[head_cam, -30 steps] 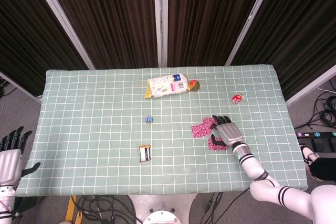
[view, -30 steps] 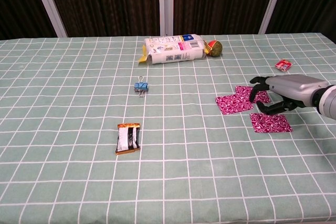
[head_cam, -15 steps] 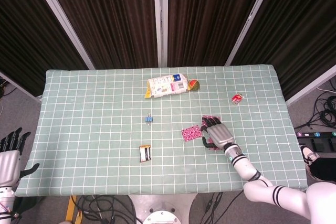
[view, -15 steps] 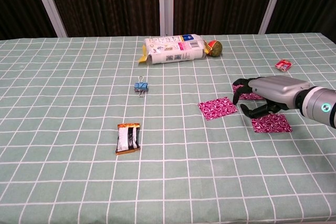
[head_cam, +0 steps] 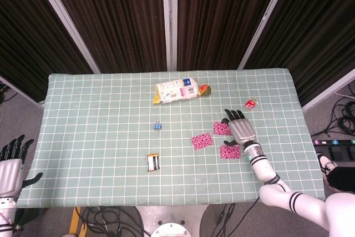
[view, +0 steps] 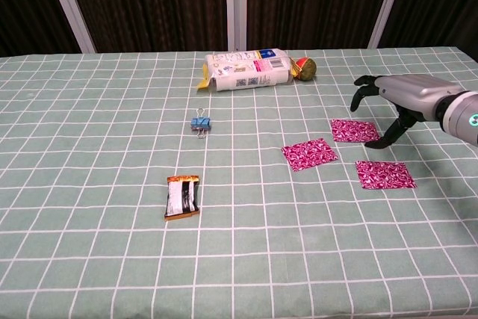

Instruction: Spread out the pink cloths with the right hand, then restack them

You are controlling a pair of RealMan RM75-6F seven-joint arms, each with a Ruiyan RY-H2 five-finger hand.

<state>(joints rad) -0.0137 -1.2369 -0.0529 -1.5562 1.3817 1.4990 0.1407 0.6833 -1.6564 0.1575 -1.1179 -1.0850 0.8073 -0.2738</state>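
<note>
Three pink patterned cloths lie flat and apart on the green checked tablecloth. One cloth [head_cam: 202, 140] [view: 309, 153] is furthest left, a second cloth [head_cam: 222, 128] [view: 354, 130] sits behind it to the right, and a third cloth [head_cam: 230, 151] [view: 385, 174] lies nearest the front. My right hand [head_cam: 240, 128] [view: 390, 98] hovers above the table just right of the second cloth, fingers spread and holding nothing. My left hand [head_cam: 12, 166] hangs off the table's left front corner, fingers apart and empty.
A white food package [head_cam: 176, 90] [view: 246, 69] and a small round object [head_cam: 204, 89] lie at the back centre. A red wrapper [head_cam: 251, 104] [view: 403, 93] sits back right. A blue binder clip [head_cam: 158, 126] [view: 199, 124] and a dark snack packet [head_cam: 153, 162] [view: 181, 196] lie left of centre.
My right hand slid one cloth leftward off the overlapping pile, then lifted and drew back to the right. The three cloths now lie separated.
</note>
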